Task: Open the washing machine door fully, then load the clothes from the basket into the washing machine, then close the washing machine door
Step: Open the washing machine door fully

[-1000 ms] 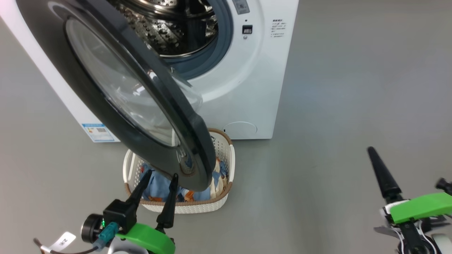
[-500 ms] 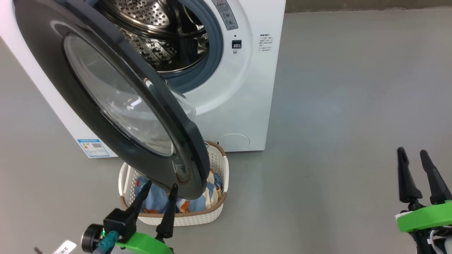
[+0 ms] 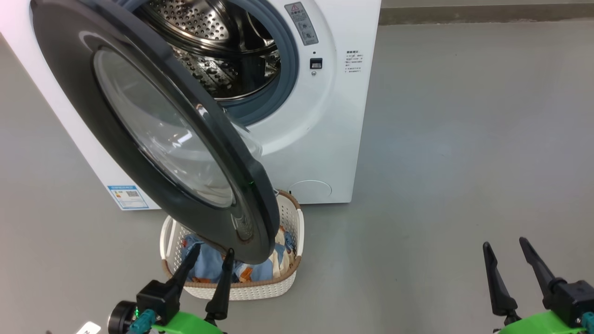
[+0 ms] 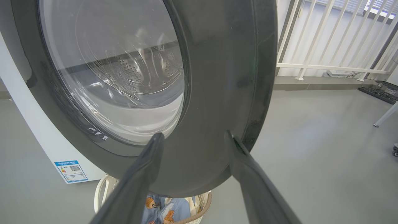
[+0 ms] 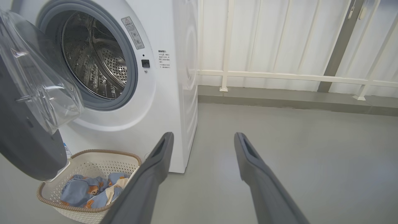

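The white washing machine stands with its steel drum exposed. The washing machine door, black-rimmed with a clear bowl window, hangs partly open over the basket. The clothes, blue with bear prints, lie in the basket. My left gripper is open just in front of the door's lower edge; in the left wrist view its fingertips point at the rim's outer face, and I cannot tell if they touch. My right gripper is open and empty over bare floor at the right.
Grey floor stretches to the right of the machine. A white railing on a low kerb runs behind it. The basket sits on the floor against the machine's front, under the door.
The head camera has shifted. My right gripper has turned so both fingers show, and has dropped toward the view's bottom edge. The left gripper stays by the door's lower rim.
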### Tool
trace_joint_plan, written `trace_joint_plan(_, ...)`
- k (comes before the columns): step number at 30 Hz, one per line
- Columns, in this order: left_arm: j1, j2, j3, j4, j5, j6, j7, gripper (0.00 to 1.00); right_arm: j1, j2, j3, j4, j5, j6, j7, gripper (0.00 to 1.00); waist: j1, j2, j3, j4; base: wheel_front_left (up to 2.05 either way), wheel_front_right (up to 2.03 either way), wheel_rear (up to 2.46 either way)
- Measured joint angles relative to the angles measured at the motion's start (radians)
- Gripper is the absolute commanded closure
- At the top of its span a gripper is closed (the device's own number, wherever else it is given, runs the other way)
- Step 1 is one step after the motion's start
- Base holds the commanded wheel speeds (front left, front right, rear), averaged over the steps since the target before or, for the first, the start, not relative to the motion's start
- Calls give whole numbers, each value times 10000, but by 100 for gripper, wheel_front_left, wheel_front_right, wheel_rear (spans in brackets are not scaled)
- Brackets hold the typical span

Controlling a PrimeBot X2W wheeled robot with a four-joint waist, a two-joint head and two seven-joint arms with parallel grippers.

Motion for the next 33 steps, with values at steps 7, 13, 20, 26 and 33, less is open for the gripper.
trace_joint_plan(7, 11, 0, 63, 0, 0, -4, 0, 0, 286, 221, -48, -40, -479, 0, 2, 0, 0, 0, -16, -17, 0, 0, 0)
trace_joint_plan(13, 11, 0, 84, 4, 0, -6, 0, 0, 294, 322, -56, -50, -489, 0, 2, 0, 0, 0, -39, -22, 0, 0, 0)
trace_joint_plan(20, 11, 0, 84, 36, -36, -6, 0, 0, 328, 362, -59, -65, -489, 0, 2, 0, 0, 0, -47, -23, 0, 0, 0)
trace_joint_plan(26, 12, 0, 94, 73, -75, -6, 0, 0, 494, 410, -75, -92, -516, 0, 2, 0, 0, 0, -23, -22, 0, 0, 0)
trace_joint_plan(33, 12, 0, 107, 128, -77, -6, 0, 1, 494, 428, -117, -92, -527, 0, 2, 0, 0, 0, -3, -51, 0, 0, 0)
